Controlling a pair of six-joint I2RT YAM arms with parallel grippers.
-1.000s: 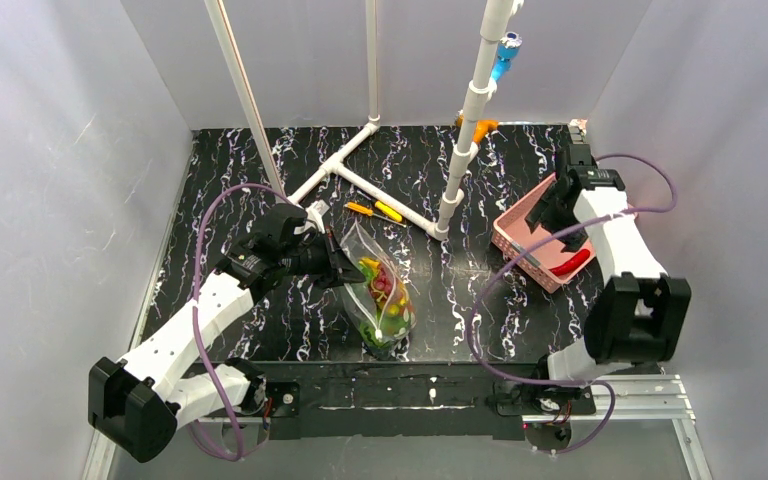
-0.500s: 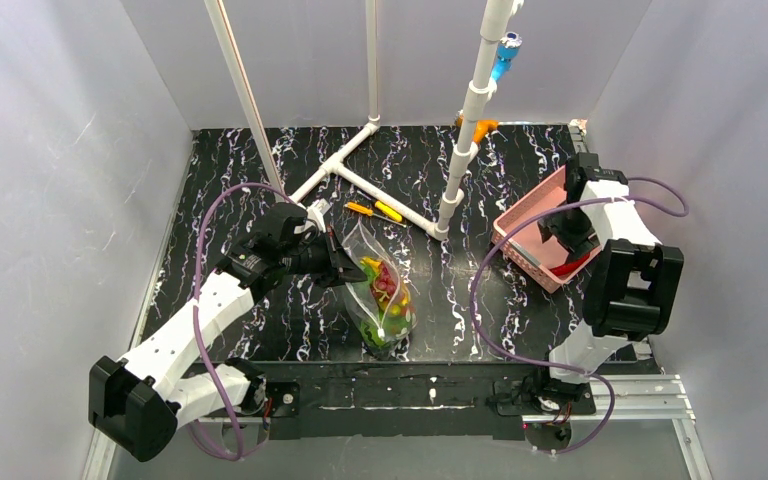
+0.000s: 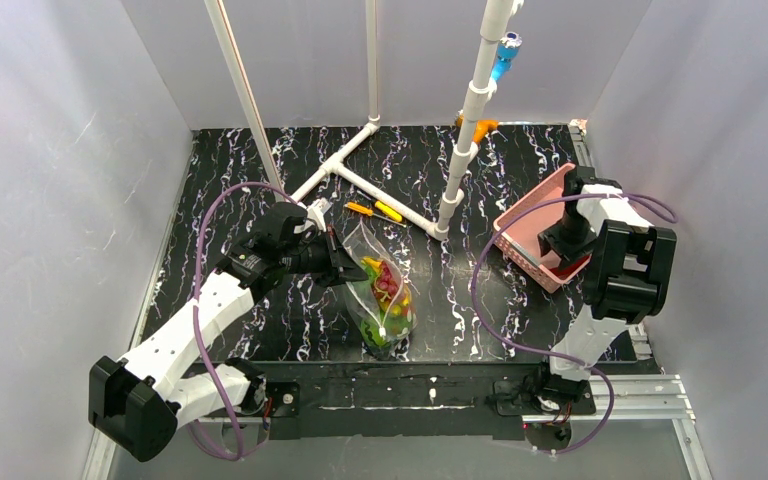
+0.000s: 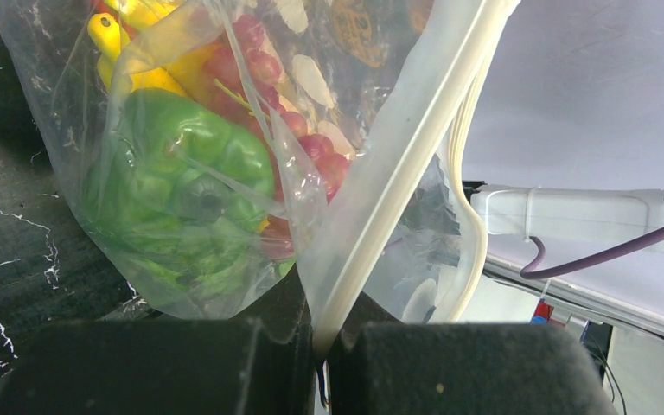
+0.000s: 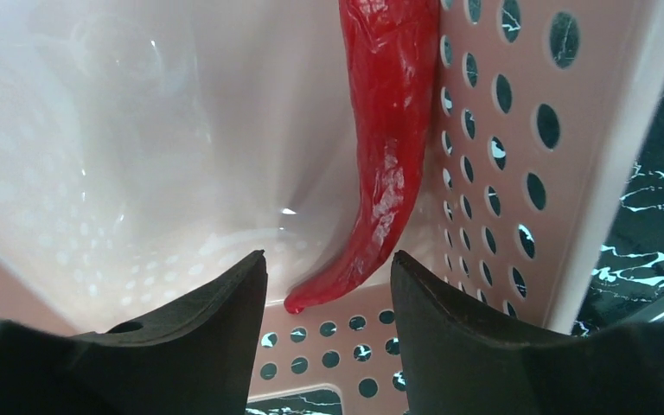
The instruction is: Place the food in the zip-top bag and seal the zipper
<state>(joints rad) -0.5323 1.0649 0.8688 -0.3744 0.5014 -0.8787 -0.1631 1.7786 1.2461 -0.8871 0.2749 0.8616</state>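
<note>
Left fingers clamp the whitish zipper strip of the clear dotted plastic bag; right fingers gape open over a long red pepper in the pink perforated basket.

bag: clear glossy film | pepper: shiny plastic | basket: smooth pink plastic

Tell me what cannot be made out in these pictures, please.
Right wrist view: the pepper has its upper end cut off by the top edge.
Left wrist view: the bag runs past the top edge; whether the zipper is sealed beyond the left gripper cannot be told.
Top view: the tools' tips are too small to identify.
</note>
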